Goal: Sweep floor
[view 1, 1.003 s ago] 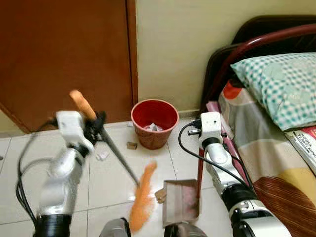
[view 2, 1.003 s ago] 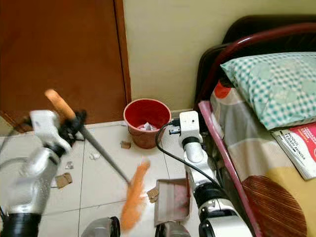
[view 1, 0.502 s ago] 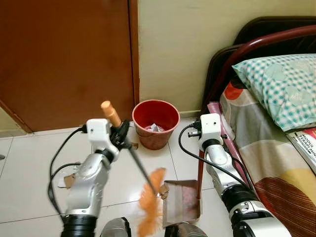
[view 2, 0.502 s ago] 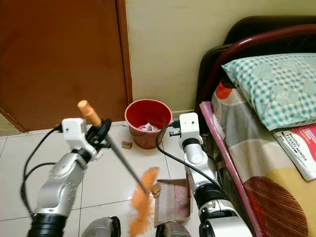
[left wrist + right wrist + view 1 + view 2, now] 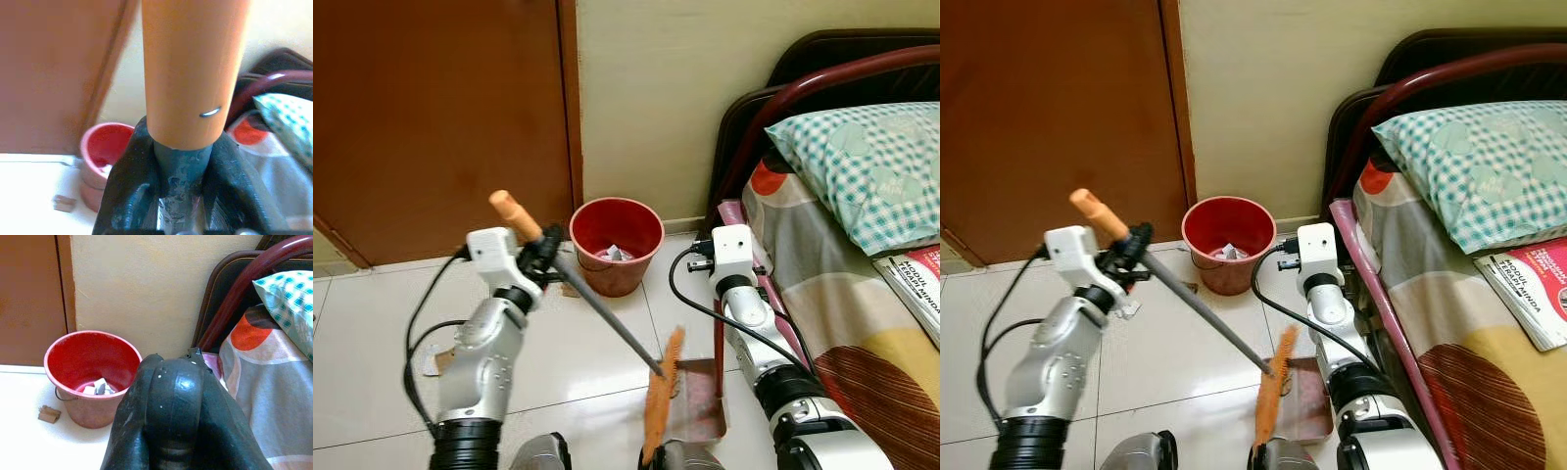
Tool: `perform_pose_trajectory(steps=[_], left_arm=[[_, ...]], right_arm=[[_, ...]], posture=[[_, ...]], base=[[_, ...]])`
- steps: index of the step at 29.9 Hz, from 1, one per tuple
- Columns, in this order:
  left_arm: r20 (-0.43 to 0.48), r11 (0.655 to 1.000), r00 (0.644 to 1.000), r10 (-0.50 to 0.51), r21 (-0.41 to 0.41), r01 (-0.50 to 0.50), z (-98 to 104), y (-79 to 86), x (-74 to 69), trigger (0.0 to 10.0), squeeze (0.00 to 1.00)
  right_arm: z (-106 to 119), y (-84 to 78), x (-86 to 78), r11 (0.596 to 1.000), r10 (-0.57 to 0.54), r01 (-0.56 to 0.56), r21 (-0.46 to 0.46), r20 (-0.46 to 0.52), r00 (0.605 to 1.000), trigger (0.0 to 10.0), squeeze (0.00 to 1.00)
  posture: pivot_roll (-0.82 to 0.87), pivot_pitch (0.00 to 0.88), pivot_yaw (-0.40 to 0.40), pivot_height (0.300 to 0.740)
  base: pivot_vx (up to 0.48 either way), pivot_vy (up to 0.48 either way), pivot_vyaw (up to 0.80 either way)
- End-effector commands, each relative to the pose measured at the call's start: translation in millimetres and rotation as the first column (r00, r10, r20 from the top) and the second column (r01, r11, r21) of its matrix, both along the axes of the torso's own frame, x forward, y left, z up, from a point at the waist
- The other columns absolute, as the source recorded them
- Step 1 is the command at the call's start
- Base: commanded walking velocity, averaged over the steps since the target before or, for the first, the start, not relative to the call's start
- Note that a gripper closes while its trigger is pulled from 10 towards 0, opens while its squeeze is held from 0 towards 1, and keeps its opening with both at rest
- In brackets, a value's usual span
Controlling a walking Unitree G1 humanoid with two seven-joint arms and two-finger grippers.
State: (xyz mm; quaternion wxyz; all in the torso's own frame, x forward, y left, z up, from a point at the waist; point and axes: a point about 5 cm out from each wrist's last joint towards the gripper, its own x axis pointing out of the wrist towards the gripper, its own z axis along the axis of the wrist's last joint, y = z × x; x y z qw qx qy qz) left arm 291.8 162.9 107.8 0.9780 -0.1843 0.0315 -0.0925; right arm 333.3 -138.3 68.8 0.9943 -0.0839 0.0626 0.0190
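Note:
A broom with an orange grip (image 5: 514, 214) and a grey shaft (image 5: 607, 318) slants down to the right. My left gripper (image 5: 543, 257) is shut on the shaft just below the grip, as the left wrist view shows with both fingers (image 5: 132, 171) clamped around it. The orange bristles (image 5: 660, 397) stand at the left edge of the brown dustpan (image 5: 700, 406) on the floor. My right gripper (image 5: 171, 362) is shut, holding the dustpan's upright red handle (image 5: 717, 343) at its top. Cardboard scraps (image 5: 437, 362) lie on the white tiles.
A red bin (image 5: 617, 240) holding crumpled paper stands against the wall, with a scrap (image 5: 49, 414) beside it. A bed (image 5: 862, 343) with a checked pillow (image 5: 867, 162) and a dark-red frame (image 5: 773, 117) lines the right. A brown door (image 5: 440, 117) is at the left.
The broom head has swung right across the tiles, from left of the dustpan to its left edge. The left arm moved with it. The right arm stayed put.

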Motion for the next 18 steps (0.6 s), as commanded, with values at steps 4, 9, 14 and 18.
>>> perform_pose_trajectory(steps=[4,9,14,18], left_arm=[[-0.021,0.995,0.997,0.073,0.073,-0.071,-5.8,28.1,-6.4,10.0,0.0],[-0.053,0.98,0.993,0.107,0.177,-0.096,-17.3,54.9,-21.5,10.0,0.0],[-0.097,0.968,0.991,0.096,0.242,-0.07,-31.3,64.4,-35.5,10.0,0.0],[-0.102,0.961,0.991,0.081,0.274,-0.05,-36.2,63.0,-38.8,10.0,0.0]], right_arm=[[-0.2,-4.6,-3.2,0.999,-0.008,0.008,0.037,-0.004,1.0,10.0,0.0],[1.2,-16.2,-8.1,0.998,-0.023,0.023,0.065,0.009,1.0,10.0,0.0],[-0.3,-31.9,-16.3,0.997,-0.039,0.037,0.074,0.016,0.999,10.0,0.0],[-0.2,-36.0,-20.9,0.991,-0.04,0.036,0.128,0.032,0.999,10.0,0.0]], posture=[[0.06,0.105,-0.058,0.74],[0.06,0.103,-0.057,0.74],[0.07,0.099,-0.057,0.74],[0.06,0.091,-0.056,0.74]], base=[[0.0,0.0,0.0],[0.0,0.0,0.0],[0.0,0.0,0.0],[0.0,0.0,0.0]])
